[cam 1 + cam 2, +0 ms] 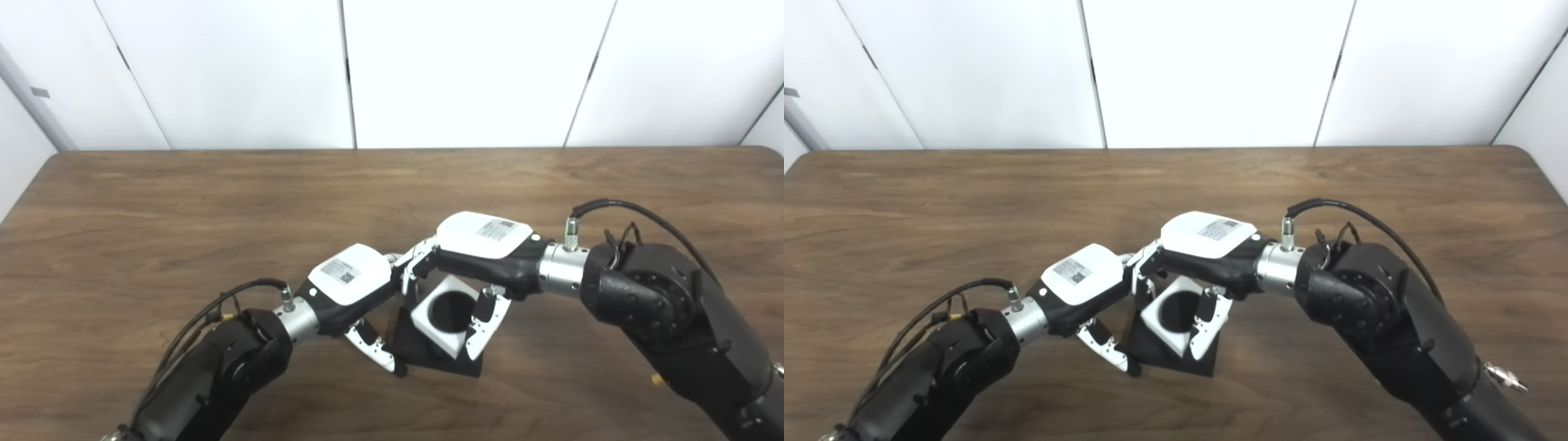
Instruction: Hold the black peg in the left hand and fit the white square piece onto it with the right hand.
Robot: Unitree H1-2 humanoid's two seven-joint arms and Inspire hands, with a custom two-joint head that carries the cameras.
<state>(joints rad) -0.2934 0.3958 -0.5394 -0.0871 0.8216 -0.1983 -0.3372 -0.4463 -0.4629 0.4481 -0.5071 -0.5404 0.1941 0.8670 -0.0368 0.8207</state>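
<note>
The black peg's flat base (pixel 422 354) rests on the table near the front middle. My left hand (pixel 358 288) is shut on it, thumb at its left edge and fingers (pixel 405 271) behind it. The white square piece (pixel 436 329) sits tilted over the base, its round hole showing dark inside. My right hand (pixel 484 245) is shut on the white piece from above, with the thumb (pixel 482 327) on its right side and fingers on its far side. The peg's shaft is hidden by the piece, so I cannot tell how deep it sits.
The brown wooden table (pixel 184 214) spreads wide on both sides of the hands. White wall panels (pixel 245 73) stand behind its far edge. Both forearms come in low from the front corners, cables looping off the wrists.
</note>
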